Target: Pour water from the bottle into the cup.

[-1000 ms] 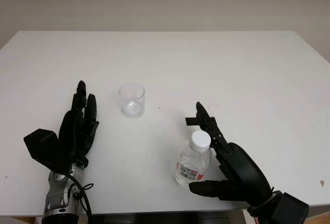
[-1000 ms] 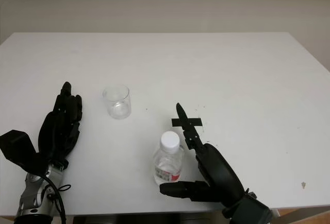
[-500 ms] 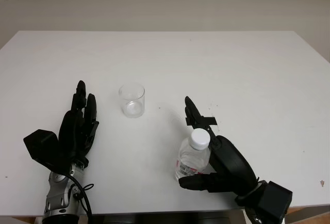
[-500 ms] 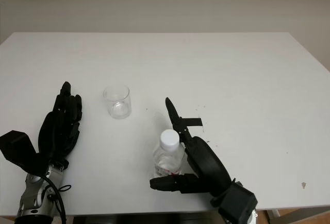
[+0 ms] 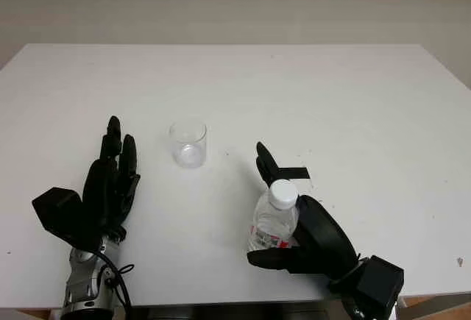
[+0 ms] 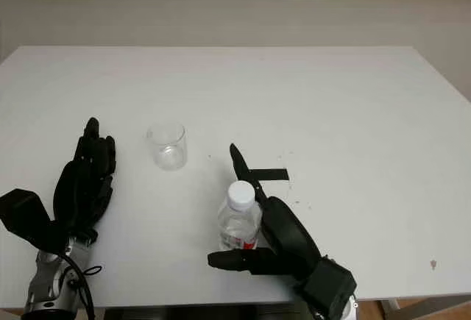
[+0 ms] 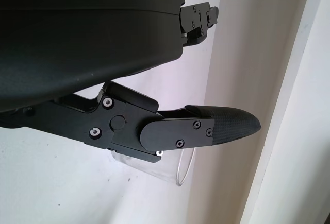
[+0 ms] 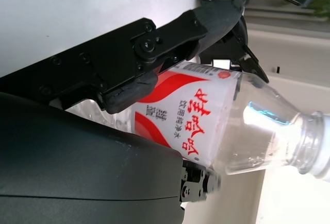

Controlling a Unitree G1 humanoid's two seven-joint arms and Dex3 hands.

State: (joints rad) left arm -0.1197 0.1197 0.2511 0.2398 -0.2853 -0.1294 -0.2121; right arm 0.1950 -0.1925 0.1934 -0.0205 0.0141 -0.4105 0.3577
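Left hand (image 5: 103,191) open, parked beside cup (image 5: 188,143). Bottle (image 5: 275,218) upright, capped, near front edge; right hand (image 5: 302,232) wraps it, contact probably not firm. Close fully around label before lifting.

- Even, soft overhead light; white table (image 5: 353,99) bright, no hard glare.
- Shadows faint and short, tucked under the hands.
- Wall behind looks dimmer.
- bottle (image 8: 227,116) neck blows out against the backlight, possibly slightly out of focus.
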